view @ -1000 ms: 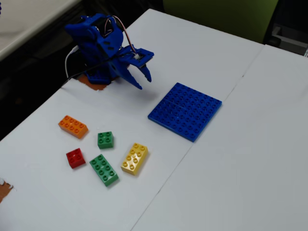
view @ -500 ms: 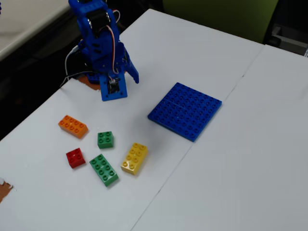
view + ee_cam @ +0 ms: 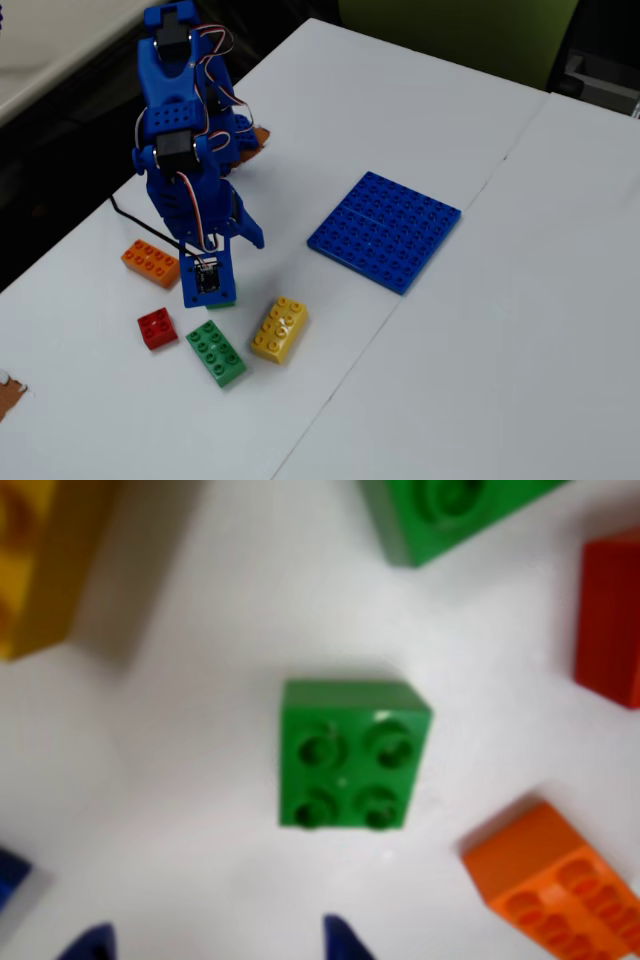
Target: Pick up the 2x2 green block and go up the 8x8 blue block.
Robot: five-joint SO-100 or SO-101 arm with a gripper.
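gripper (image 3: 215,945) open, just above 2x2 green block (image 3: 350,757), not touching

In the fixed view, the arm (image 3: 190,170) leaned over the cluster of bricks at the table's (image 3: 480,380) left, hiding most of the 2x2 block (image 3: 222,302). The eight-stud brick (image 3: 216,352) lay in front of that block, with the four-stud brick (image 3: 157,328) to its left and another long brick (image 3: 279,329) to its right. The 8x8 plate (image 3: 385,230) sat well apart to the right, behind them.
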